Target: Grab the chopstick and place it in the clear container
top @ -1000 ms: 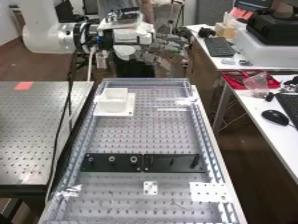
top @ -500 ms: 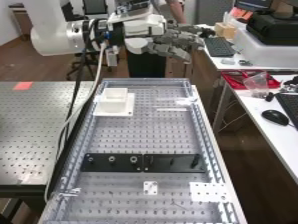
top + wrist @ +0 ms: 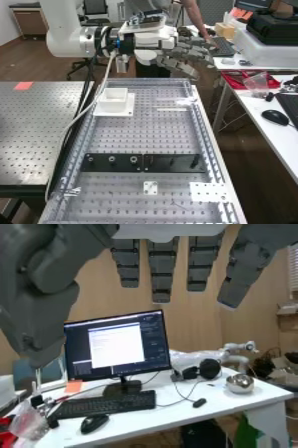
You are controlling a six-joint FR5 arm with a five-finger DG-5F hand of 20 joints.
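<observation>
1. I take the thin pale stick (image 3: 171,109) for the chopstick: it lies on the desk (image 3: 143,135), near its far end and inside the clear edging (image 3: 146,82).
2. Faint clear outlines (image 3: 174,101) sit beside it; whether they are the container, I cannot tell.
3. My fingers (image 3: 184,52) are spread and fairly straight, pinching nothing, up beyond the desk's far end.
4. I judge this to be the start, before the approach. Next I need to bring the hand back over the desk, line up with the stick and lower gently; something this thin could roll or slip.
5. Across from the stick stands a white box (image 3: 112,106) on a white plate (image 3: 126,113). Nearer are two black plates, end to end (image 3: 110,162) (image 3: 174,163).
6. Around me: a perforated side table (image 3: 46,135), and a white table (image 3: 219,399) with a monitor (image 3: 118,345), keyboard (image 3: 106,405) and mouse (image 3: 94,423).
</observation>
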